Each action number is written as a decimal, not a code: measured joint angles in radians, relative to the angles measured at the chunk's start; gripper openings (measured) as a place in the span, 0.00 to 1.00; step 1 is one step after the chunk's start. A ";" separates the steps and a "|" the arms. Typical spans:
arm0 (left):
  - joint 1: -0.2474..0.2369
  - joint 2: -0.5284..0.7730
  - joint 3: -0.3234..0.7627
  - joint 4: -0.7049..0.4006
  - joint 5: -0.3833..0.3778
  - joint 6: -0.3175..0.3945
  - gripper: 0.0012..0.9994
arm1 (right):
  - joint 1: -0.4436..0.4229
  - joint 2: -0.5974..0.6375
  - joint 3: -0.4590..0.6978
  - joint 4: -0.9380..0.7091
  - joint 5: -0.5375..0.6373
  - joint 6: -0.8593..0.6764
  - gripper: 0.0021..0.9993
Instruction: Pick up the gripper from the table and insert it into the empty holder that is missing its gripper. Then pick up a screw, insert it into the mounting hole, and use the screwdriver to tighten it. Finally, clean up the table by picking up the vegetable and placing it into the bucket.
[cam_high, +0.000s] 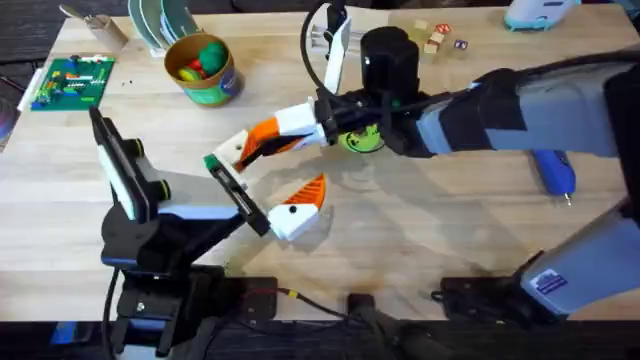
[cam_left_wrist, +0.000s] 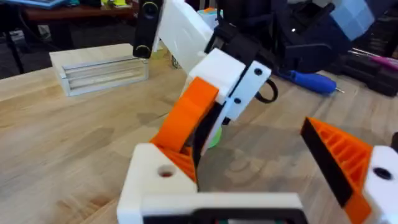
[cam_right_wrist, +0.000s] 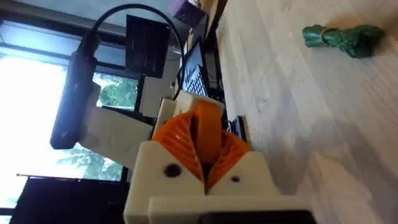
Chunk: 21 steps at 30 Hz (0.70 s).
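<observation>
My right gripper (cam_high: 262, 140) reaches across the middle, shut on the small orange ribbed gripper (cam_left_wrist: 186, 118). It holds this piece tilted against the empty white holder (cam_left_wrist: 158, 180) on my left arm's tip. My left gripper (cam_high: 272, 170) is open, and its other mount carries an orange finger (cam_left_wrist: 339, 155). In the right wrist view the piece (cam_right_wrist: 205, 134) sits clamped between the orange pads. The green vegetable (cam_right_wrist: 342, 37) lies on the table just beyond. At the back left stands the bucket (cam_high: 205, 70). Over at the right lies the blue screwdriver (cam_high: 555, 172).
A bright green ring disc (cam_high: 360, 140) lies under the right arm. Stacked blue-green plates (cam_high: 165, 20) and a green circuit board (cam_high: 70, 80) are at the back left. Small blocks (cam_high: 435, 40) sit at the back right. A wooden rack (cam_left_wrist: 99, 68) stands beyond my left gripper.
</observation>
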 joint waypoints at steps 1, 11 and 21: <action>0.000 0.000 0.000 0.000 0.000 0.000 0.99 | 0.000 0.000 0.000 0.000 0.000 0.000 0.01; 0.000 0.000 0.000 0.000 -0.001 0.000 0.99 | 0.000 0.000 0.000 0.000 -0.004 0.004 0.18; -0.002 0.000 0.000 -0.002 0.052 0.003 0.99 | -0.003 0.000 0.003 0.001 -0.040 0.039 0.28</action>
